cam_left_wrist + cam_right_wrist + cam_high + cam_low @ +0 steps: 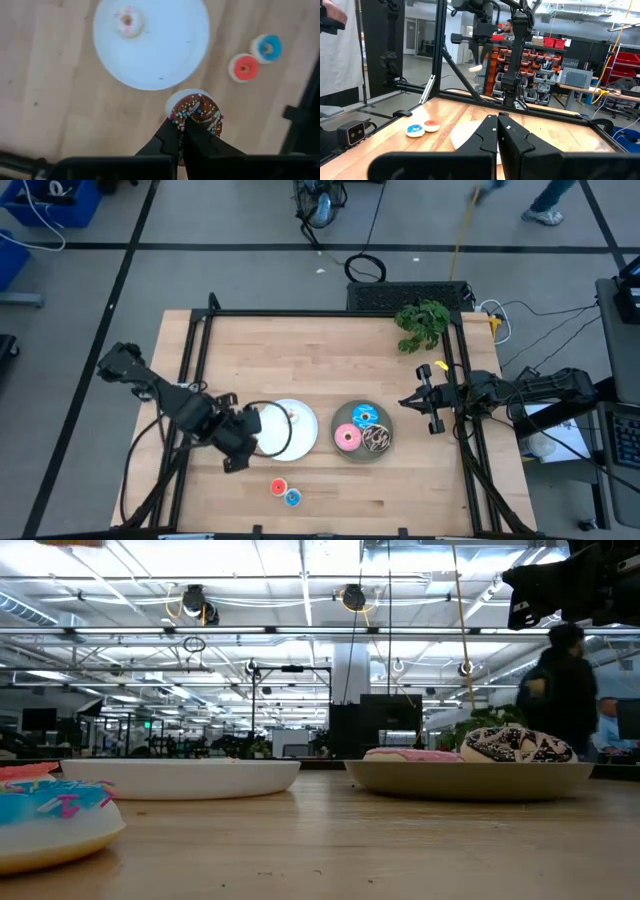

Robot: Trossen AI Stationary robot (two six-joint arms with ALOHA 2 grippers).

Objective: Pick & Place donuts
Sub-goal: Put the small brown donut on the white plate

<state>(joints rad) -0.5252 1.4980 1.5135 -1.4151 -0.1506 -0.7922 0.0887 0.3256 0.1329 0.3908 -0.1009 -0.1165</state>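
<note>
My left gripper hovers by the white plate's left rim, shut on the tiny brown sprinkled donut. In the left wrist view a tiny white-pink donut lies flat on the white plate. The tiny red donut and tiny blue donut lie flat on the table near its near edge. The grey plate holds the blue donut, pink donut and brown-sprinkled donut. My right gripper waits, shut, right of the grey plate. My left gripper pinches the tiny brown donut by its rim between the two fingertips, coming from above and pointing down. The donut sits roughly flat below the fingers, lifted clear of the table beside the white plate.
Bare wood lies left of the white plate and along the far half of the table. A green plant sprig sits at the far right corner. Black frame rails border the table. A person stands in the room beyond.
</note>
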